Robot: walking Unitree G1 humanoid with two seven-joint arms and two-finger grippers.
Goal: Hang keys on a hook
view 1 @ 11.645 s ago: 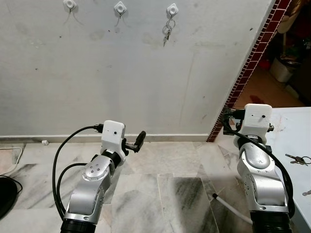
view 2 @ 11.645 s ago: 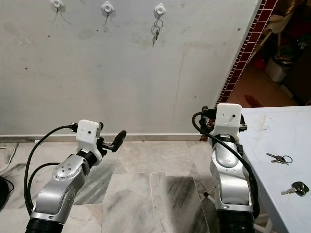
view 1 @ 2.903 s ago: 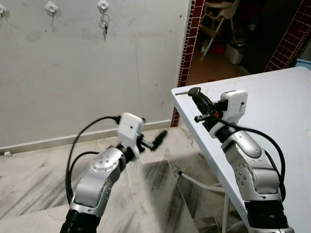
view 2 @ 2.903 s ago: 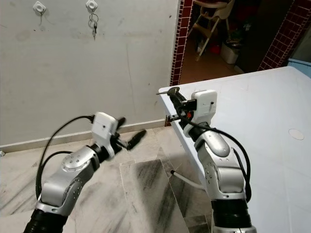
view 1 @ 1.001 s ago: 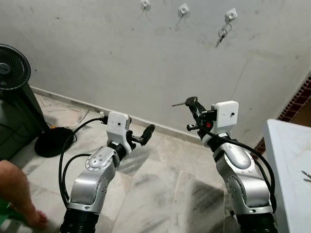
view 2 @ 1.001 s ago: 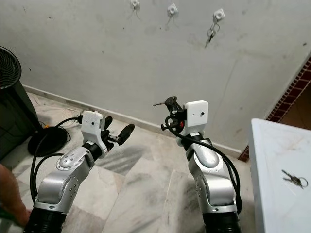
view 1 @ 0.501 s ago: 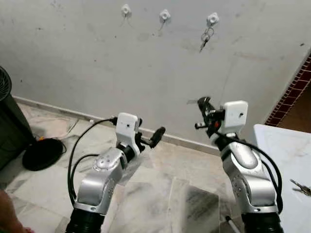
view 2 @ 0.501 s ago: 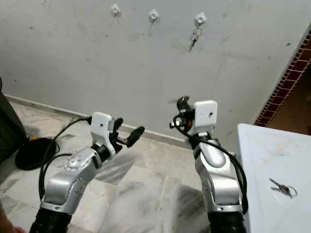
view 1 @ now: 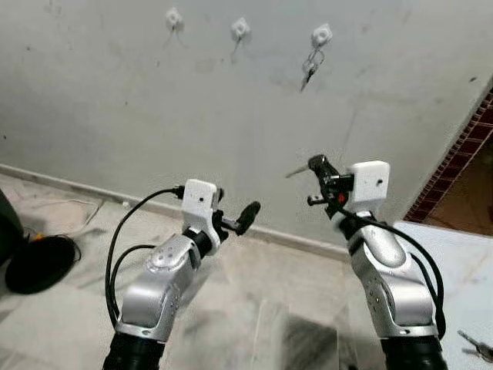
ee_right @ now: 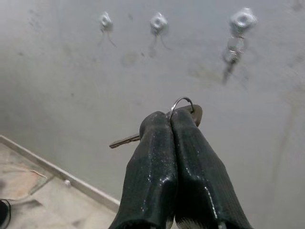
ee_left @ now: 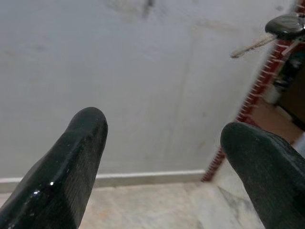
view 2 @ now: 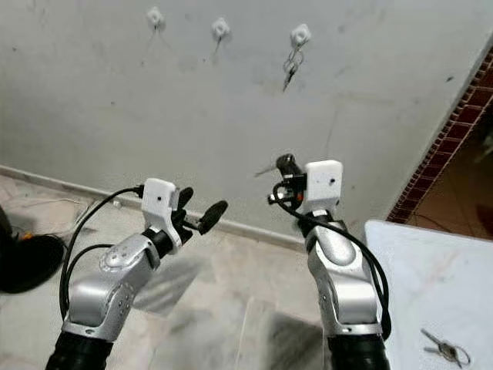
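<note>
Grey wall ahead, three hooks (view 1: pixel 240 28) up high, right one already carrying keys.
Your right gripper (ee_right: pixel 171 125) pinches the key (ee_right: pixel 183 112), ring exposed on top; left gripper (ee_left: pixel 162 143) gapes empty. Raise to a free hook, thread ring squarely.

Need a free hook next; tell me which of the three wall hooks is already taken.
The rightmost hook: a key set hangs from it.

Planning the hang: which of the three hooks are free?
Two free: the left hook and middle hook are bare; the right hook holds keys.
</note>
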